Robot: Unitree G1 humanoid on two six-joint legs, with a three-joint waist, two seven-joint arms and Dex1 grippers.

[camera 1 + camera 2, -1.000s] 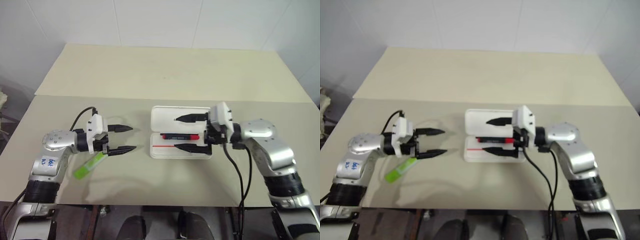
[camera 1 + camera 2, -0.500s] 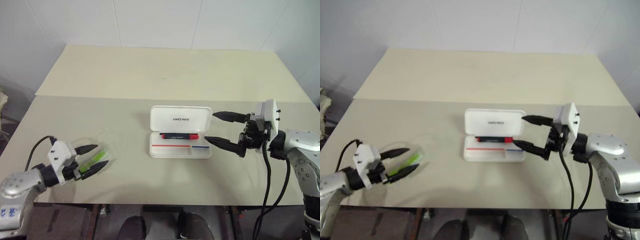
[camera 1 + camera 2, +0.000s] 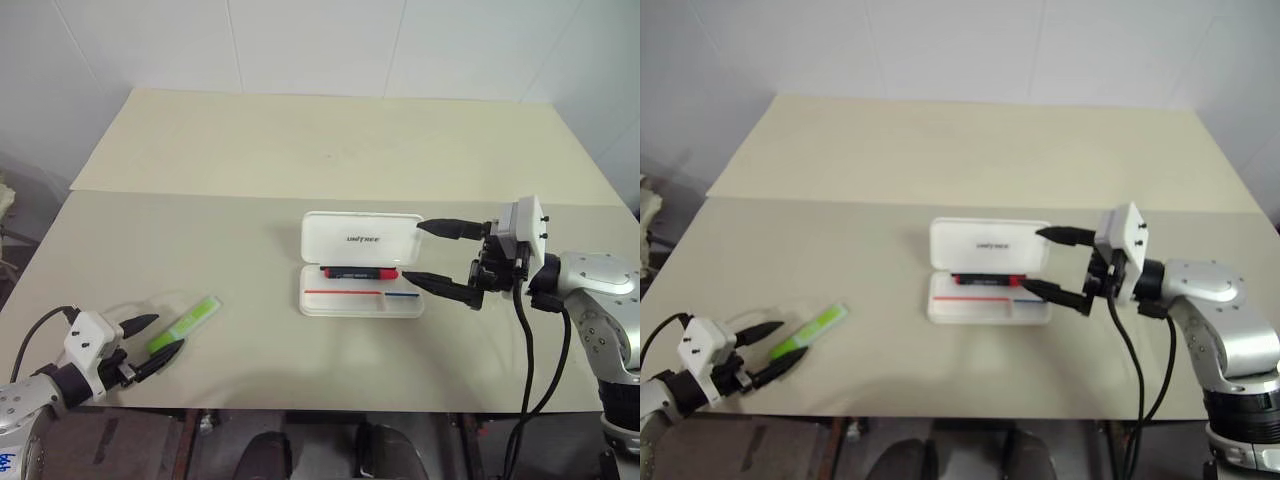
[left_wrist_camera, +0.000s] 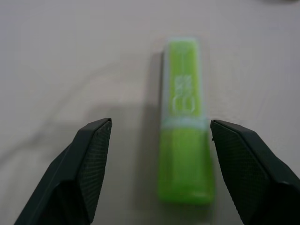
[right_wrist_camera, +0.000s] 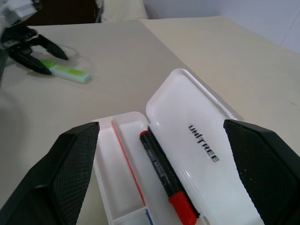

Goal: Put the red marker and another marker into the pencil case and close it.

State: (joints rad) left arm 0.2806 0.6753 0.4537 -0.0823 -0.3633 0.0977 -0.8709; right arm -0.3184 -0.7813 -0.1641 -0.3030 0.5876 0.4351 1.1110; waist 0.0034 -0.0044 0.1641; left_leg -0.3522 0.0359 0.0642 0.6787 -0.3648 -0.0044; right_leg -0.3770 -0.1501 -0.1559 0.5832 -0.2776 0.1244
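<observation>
The cream bench (image 3: 330, 150) carries the open white pencil case (image 3: 361, 263) near its middle and a light green highlighter (image 3: 185, 323) lying flat well to its left.

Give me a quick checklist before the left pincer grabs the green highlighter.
1. Left pincer open: ok.
2. Short translucent light green highlighter lying flat on the beige table, lined up between the left pincer's fingers, not yet gripped: ok.
3. White hinged plastic pencil case open, lid up: ok.
4. Slim black pen with red cap already in the case: ok.
5. Front compartment free for the highlighter: ok.
6. Right pincer open, at the case's right end, holding nothing; whether it touches the case: cannot tell.
</observation>
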